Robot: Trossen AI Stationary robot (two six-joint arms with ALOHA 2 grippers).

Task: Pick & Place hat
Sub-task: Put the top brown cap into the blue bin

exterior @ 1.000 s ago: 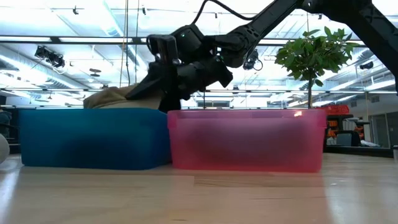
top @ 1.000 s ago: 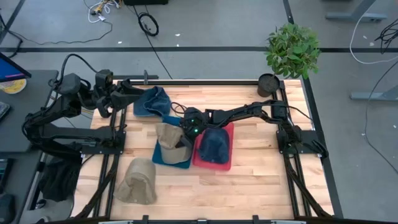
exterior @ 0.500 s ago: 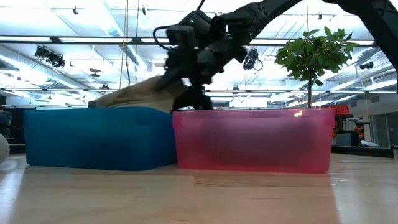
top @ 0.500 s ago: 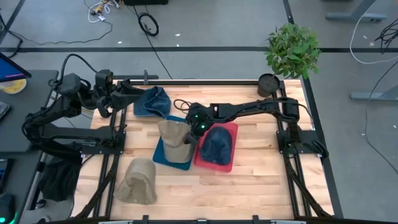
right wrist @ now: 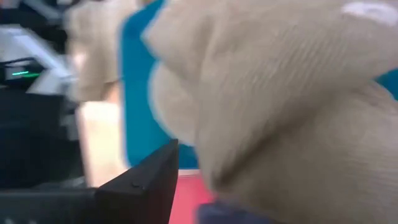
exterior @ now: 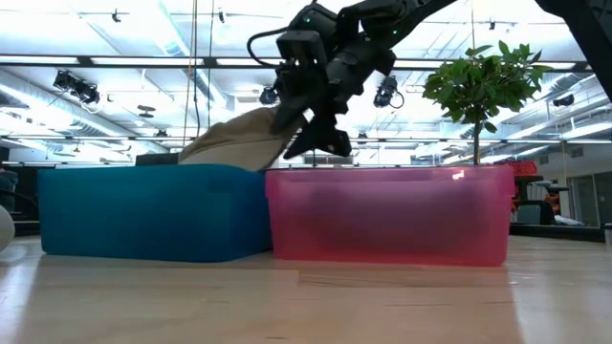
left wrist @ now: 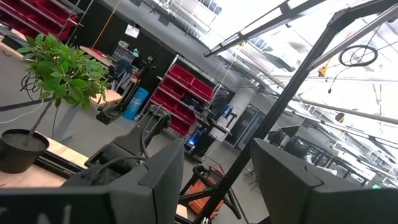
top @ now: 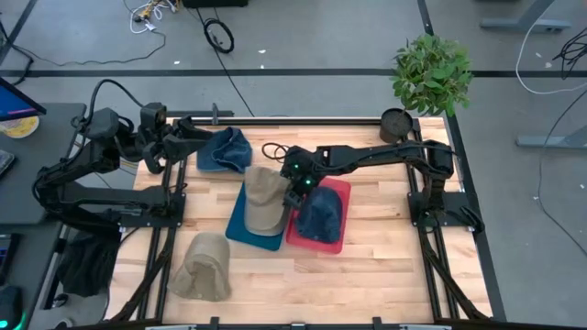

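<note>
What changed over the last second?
The right gripper pulled back toward the table's far edge and rose, dragging the tan hat in the blue bin so it now lies stretched and propped higher. Left arm, navy hat in the red bin, and both loose hats stayed put.

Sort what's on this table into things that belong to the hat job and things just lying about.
Job:
- tan hat over the blue bin
- right gripper beside that hat
- navy hat in the red bin
- blue hat near the left gripper
- second tan hat

Lying about:
- potted plant
</note>
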